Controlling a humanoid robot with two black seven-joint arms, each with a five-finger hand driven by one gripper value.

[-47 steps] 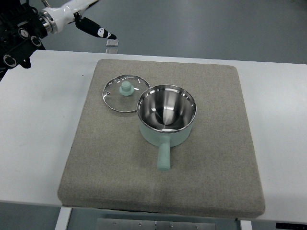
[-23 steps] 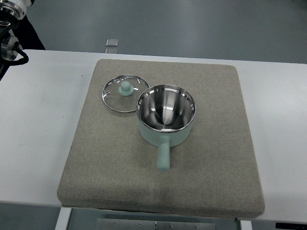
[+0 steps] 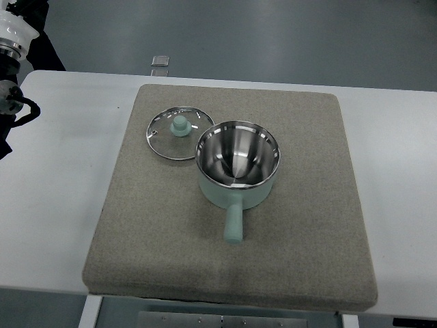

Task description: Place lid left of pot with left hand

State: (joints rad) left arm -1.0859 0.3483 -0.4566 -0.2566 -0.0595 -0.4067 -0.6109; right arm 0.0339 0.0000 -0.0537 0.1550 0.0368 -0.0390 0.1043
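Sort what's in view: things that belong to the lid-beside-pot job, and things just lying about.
Belongs to the job:
- glass lid, lying on the mat to the pot's left
- pot, uncovered
- left arm, at the top-left corner

Just there:
- grey mat
- white table
- small metal piece on the floor

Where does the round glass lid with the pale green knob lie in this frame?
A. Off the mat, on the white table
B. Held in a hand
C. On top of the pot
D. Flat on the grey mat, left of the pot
D: the round glass lid with the pale green knob lies flat on the grey mat, beside the rim of the open mint-green steel-lined pot, with no hand on it.
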